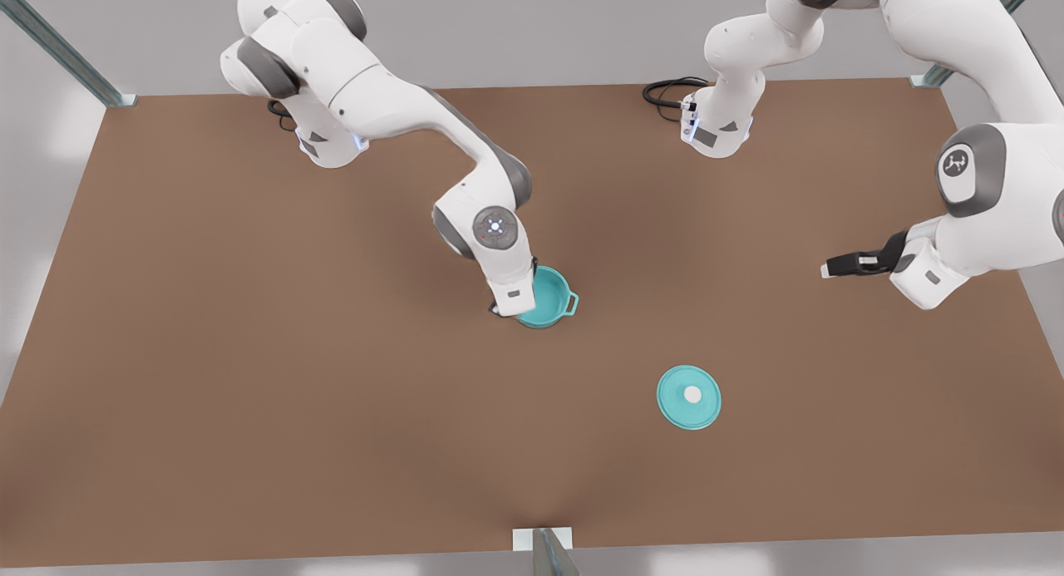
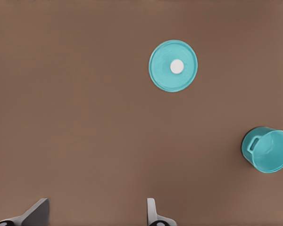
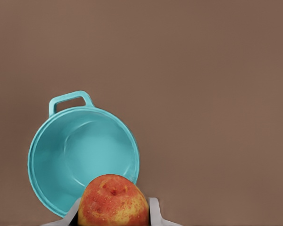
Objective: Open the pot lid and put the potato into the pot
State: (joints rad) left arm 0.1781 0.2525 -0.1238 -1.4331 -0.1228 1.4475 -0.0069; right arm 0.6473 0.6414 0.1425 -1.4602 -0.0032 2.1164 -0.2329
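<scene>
The teal pot [image 1: 550, 297] stands open near the table's middle, and its inside [image 3: 80, 150] holds nothing. My right gripper [image 1: 504, 308], on the arm at the front view's left, hangs over the pot's rim, shut on the yellow, orange-red potato [image 3: 113, 200]. The teal pot lid [image 1: 689, 397] with its white knob lies flat on the table, toward the front view's right and nearer the front edge. My left gripper [image 1: 831, 269], on the arm at the front view's right, is held well away from both. Its fingers [image 2: 37, 211] stand open with nothing between them, and it looks toward the lid [image 2: 173, 66] and the pot [image 2: 269, 150].
The brown table [image 1: 249, 352] stretches wide around the pot and lid. Both arm bases [image 1: 715, 131] stand at its far edge with a black cable beside one. Metal frame posts [image 1: 549, 551] mark the corners and the front edge.
</scene>
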